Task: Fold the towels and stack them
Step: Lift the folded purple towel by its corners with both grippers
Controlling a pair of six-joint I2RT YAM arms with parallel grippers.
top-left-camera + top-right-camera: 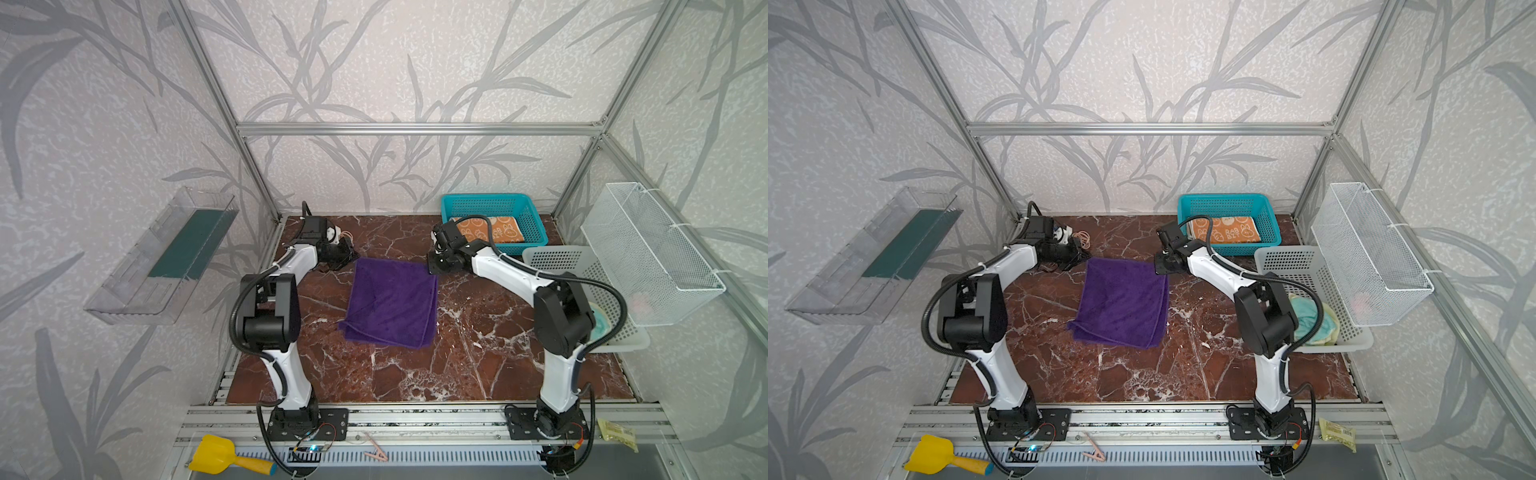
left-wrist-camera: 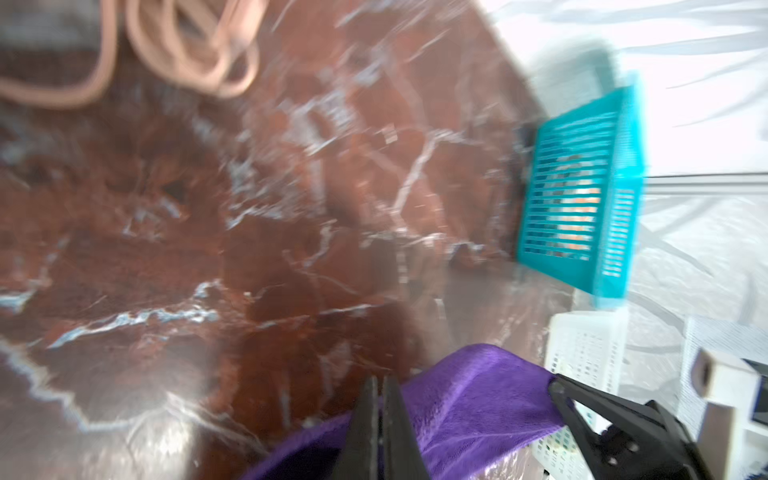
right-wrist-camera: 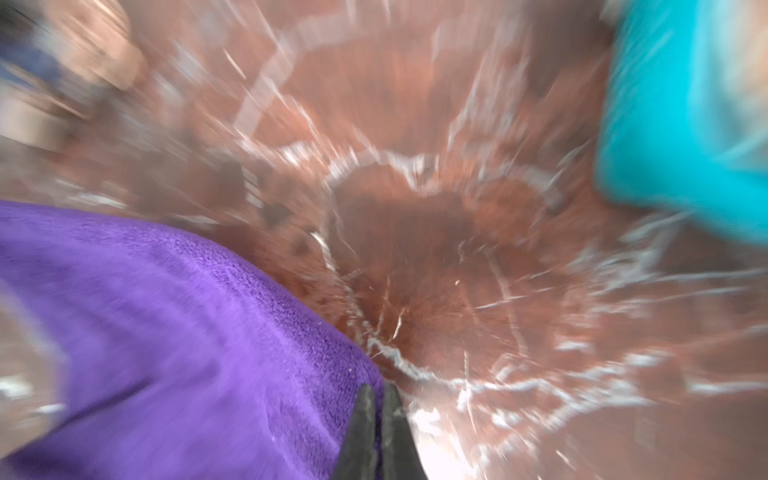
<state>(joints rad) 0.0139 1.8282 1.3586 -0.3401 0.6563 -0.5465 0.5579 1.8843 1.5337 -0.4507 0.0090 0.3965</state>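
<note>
The purple towel (image 1: 390,303) (image 1: 1121,303) lies folded in half in the middle of the marble table. My left gripper (image 1: 353,259) (image 1: 1084,262) (image 2: 380,382) is shut on its far left corner. At the far right corner, my right gripper (image 1: 430,270) (image 1: 1158,270) (image 3: 378,388) is also shut on the cloth. In the left wrist view the purple towel (image 2: 478,399) stretches, raised, between both jaw tips. The orange rabbit towel (image 1: 486,228) (image 1: 1223,230) lies folded in the teal basket (image 1: 486,199) (image 1: 1223,198). A pale yellow-and-teal towel (image 1: 1312,320) sits in the white basket (image 1: 1287,257), partly hidden by the right arm.
A wire basket (image 1: 648,249) hangs on the right wall and a clear tray (image 1: 166,253) on the left wall. Pink rubber bands (image 1: 1084,239) (image 2: 187,50) lie beyond the left gripper. A yellow scoop (image 1: 216,453) and a clothespin (image 1: 376,451) rest on the front rail.
</note>
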